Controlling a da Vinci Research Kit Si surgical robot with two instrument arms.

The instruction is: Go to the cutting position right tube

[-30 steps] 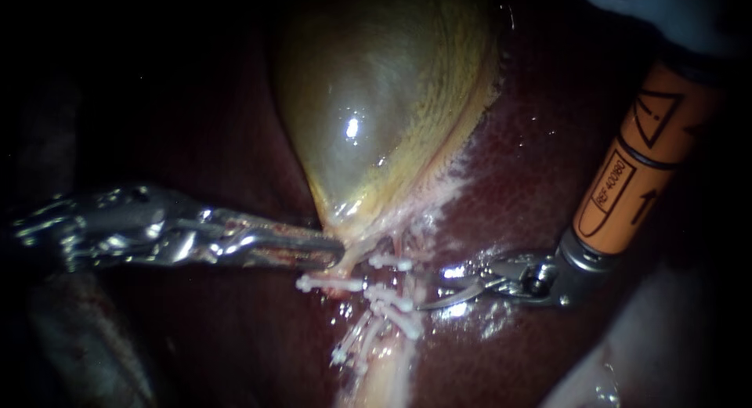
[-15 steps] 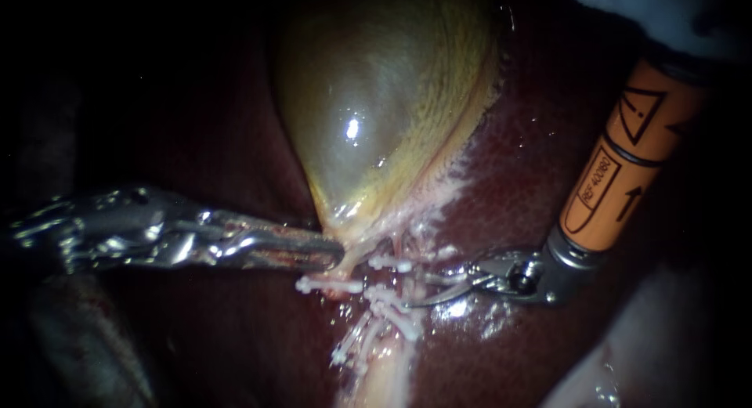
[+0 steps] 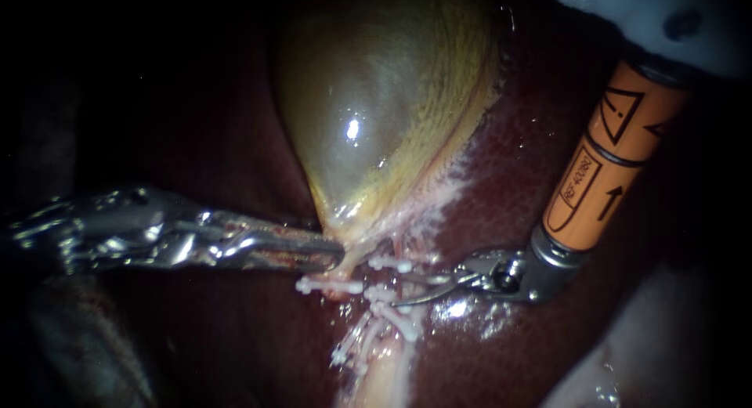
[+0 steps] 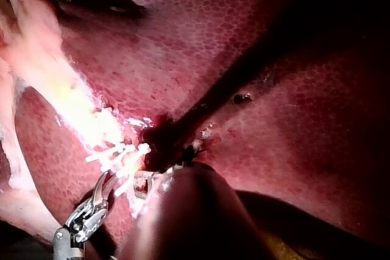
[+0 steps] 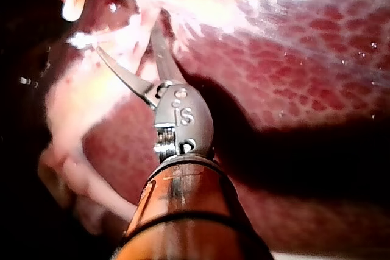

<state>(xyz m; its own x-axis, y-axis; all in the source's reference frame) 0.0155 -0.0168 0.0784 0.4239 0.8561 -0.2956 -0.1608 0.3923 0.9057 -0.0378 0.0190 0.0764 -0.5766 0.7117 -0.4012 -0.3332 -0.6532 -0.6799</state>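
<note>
Here's the right instrument (image 3: pixel 401 290), its orange shaft (image 3: pixel 599 169) slanting in, and the two thin curved blades stand apart in a narrow V: open, gripping nothing. Right at the blade tips sits the cluster of white clips (image 3: pixel 390 302). The right tube (image 3: pixel 399 250) runs across just ahead of the tips, at the mouth of the V, with clips close on both sides of the blades. The right arm's own camera shows the spread plainly. Pale pink tissue lies in the gap between the blades, though I can't tell whether either edge touches it. Under and beside the blades is wet, dark red liver (image 3: pixel 509 181).

Across from those tips, the left instrument (image 3: pixel 337 255) comes in flat. Its long jaws are pressed together on the narrow end of the gallbladder (image 3: pixel 376 102), just where the sac tapers to a pale stalk. The swollen yellow-green body rises beyond the jaw tips. One more clip (image 3: pixel 329 284) lies crosswise just beside those jaws, on the side away from the gallbladder.

The two instruments' tips are near each other but not touching, with the clipped stalk between them. In the left arm's camera its own jaws are hidden behind a dark blur. The other instrument's blades show beside it, tips at the clips.
</note>
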